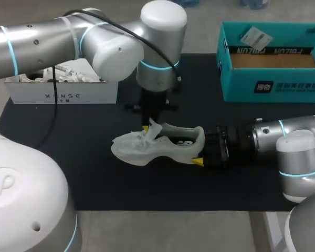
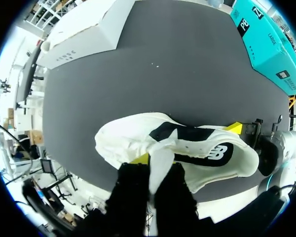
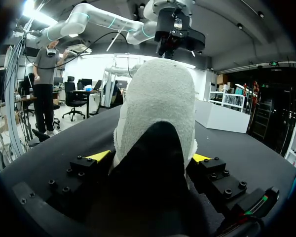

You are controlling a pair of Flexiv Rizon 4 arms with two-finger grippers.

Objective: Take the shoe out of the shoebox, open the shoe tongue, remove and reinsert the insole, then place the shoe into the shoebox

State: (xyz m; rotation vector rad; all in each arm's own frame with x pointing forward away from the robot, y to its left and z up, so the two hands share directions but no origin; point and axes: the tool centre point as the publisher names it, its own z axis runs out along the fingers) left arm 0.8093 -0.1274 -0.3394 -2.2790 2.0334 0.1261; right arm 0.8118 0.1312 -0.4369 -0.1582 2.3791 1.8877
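1. At mid-surface, on a black mat (image 1: pixel 94 173): white knit sneaker with a black side logo (image 1: pixel 163 148), resting on its sole, toe toward the left arm's side, heel toward the right arm's side. Outside both boxes.
2. Straight down from above, over the lacing: left pincer (image 1: pixel 147 128), clamped on the sneaker's white fabric tongue (image 1: pixel 154 125). Tongue drawn upright, clear of the sneaker's opening.
3. From the left wrist: tongue (image 2: pixel 160 163) running up between the two black fingers and touched from both sides; one yellow tip (image 2: pixel 140 159) showing just beside it, above the sneaker's forefoot.
4. Low along the mat, in from the right: right pincer (image 1: pixel 201 149), clamped on the sneaker's heel (image 1: pixel 199 137). One yellow tip visible at the heel's near lower edge; the other hidden behind the heel.
5. From the right wrist: padded heel filling the space between the fingers, yellow tips (image 3: pixel 99 156) pressed against either side of it; left arm's black pincer hanging over the sneaker beyond.
6. At the far right of the surface: open teal cardboard shoebox (image 1: pixel 273 89), well apart from the sneaker, brown floor showing inside, small white paper tag (image 1: pixel 256 37) leaning at its back wall.
7. At the far left: open-topped white rectangular box (image 1: pixel 63 95), partly under the left arm, holding pale items too jumbled to tell apart.
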